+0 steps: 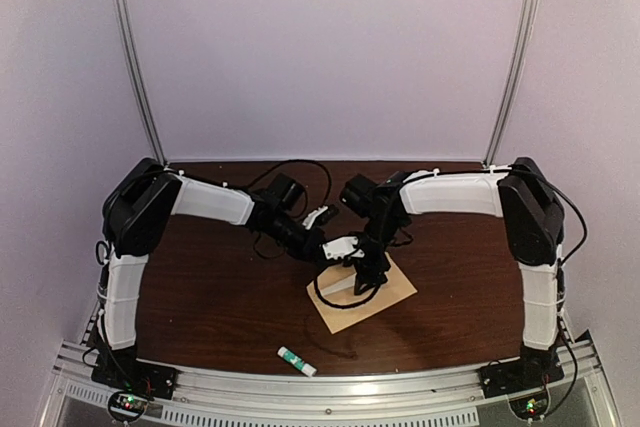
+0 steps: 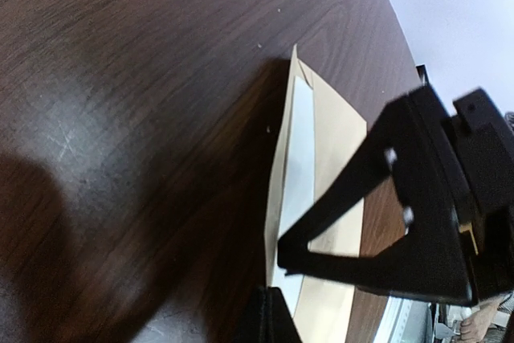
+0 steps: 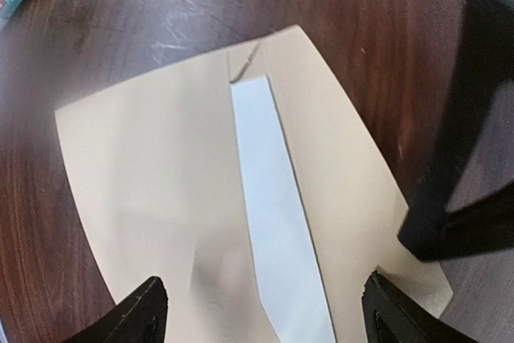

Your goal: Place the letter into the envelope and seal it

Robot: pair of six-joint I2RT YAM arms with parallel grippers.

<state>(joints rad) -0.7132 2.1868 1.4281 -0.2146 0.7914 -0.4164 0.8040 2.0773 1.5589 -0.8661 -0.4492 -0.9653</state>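
1. Right gripper hangs just above the envelope with jaws spread wide, gripping nothing.
2. Left gripper is closed, its tips at the envelope's edge; whether they pinch paper I cannot tell.
3. A pale strip crosses the envelope, either the letter showing or a seal band; otherwise the letter is hidden, probably inside.
4. Thin, light, floppy paper will likely slide on the table, so pin one edge and press the flap flat.
5. A glue stick lies apart from the envelope, towards the arm bases.
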